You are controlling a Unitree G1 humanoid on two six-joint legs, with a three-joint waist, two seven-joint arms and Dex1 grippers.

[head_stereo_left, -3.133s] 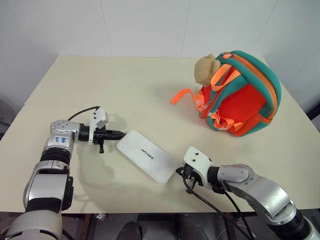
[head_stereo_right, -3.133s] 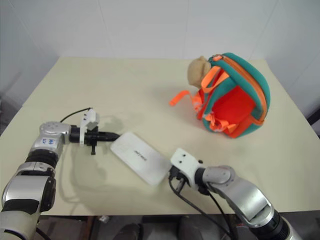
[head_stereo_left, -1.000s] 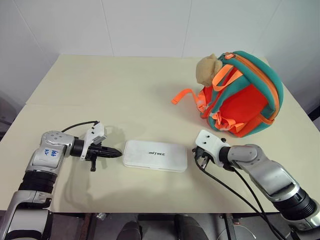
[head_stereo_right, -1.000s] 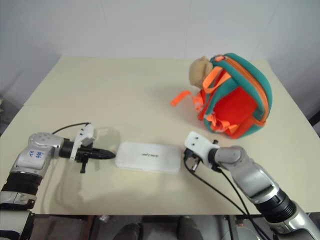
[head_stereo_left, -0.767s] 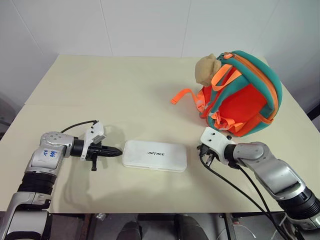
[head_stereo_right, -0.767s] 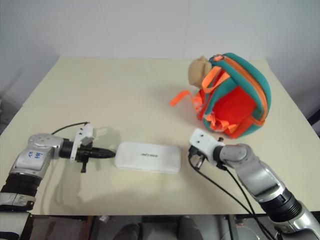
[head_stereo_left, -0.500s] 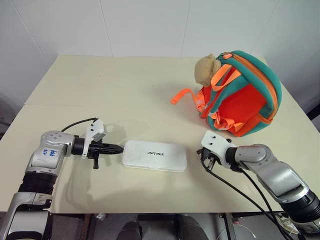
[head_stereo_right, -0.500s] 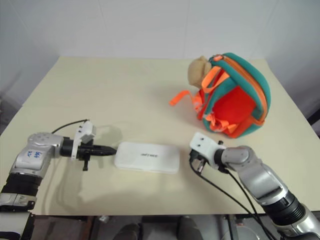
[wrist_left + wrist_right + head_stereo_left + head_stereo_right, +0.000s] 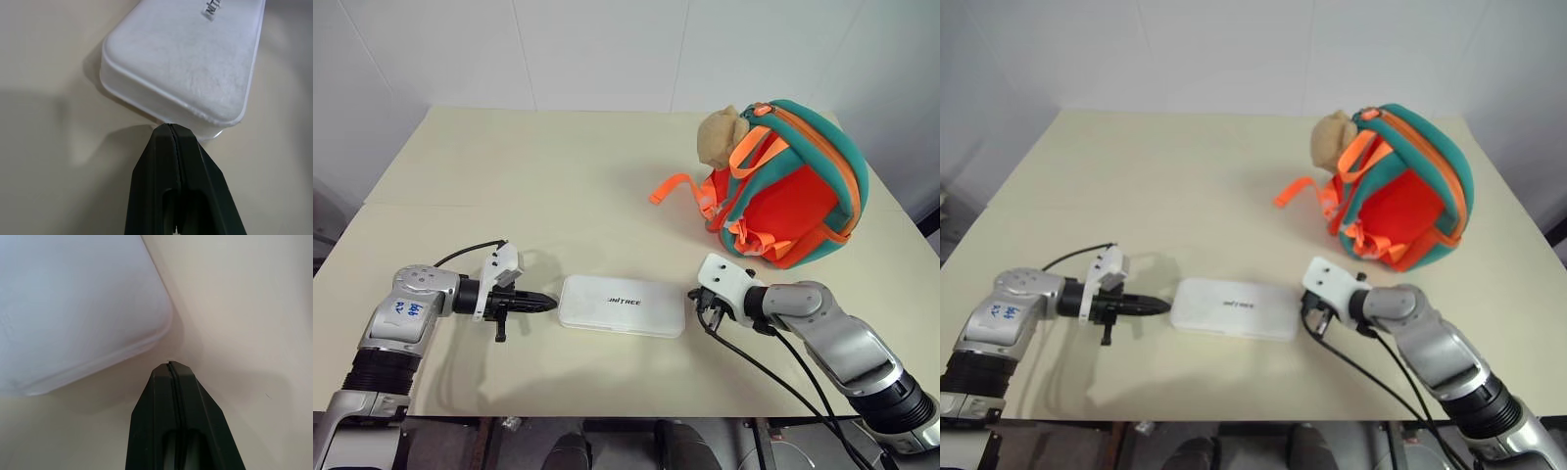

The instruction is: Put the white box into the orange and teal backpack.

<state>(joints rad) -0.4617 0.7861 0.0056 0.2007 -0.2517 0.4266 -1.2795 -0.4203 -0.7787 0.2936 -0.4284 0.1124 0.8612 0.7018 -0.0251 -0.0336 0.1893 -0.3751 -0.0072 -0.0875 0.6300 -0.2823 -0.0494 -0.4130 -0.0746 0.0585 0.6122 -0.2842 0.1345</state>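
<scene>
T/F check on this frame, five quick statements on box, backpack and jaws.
1. The flat white rectangular box lies on the cream table. True.
2. The box is inside the orange and teal backpack. False: it lies on the table, apart from the backpack.
3. The left gripper has its jaws shut. True.
4. The right gripper is clamped on the box. False: jaws shut, empty, just off the box's corner.
5. The tan plush toy lies beside the box. False: it sits at the backpack's top.
</scene>
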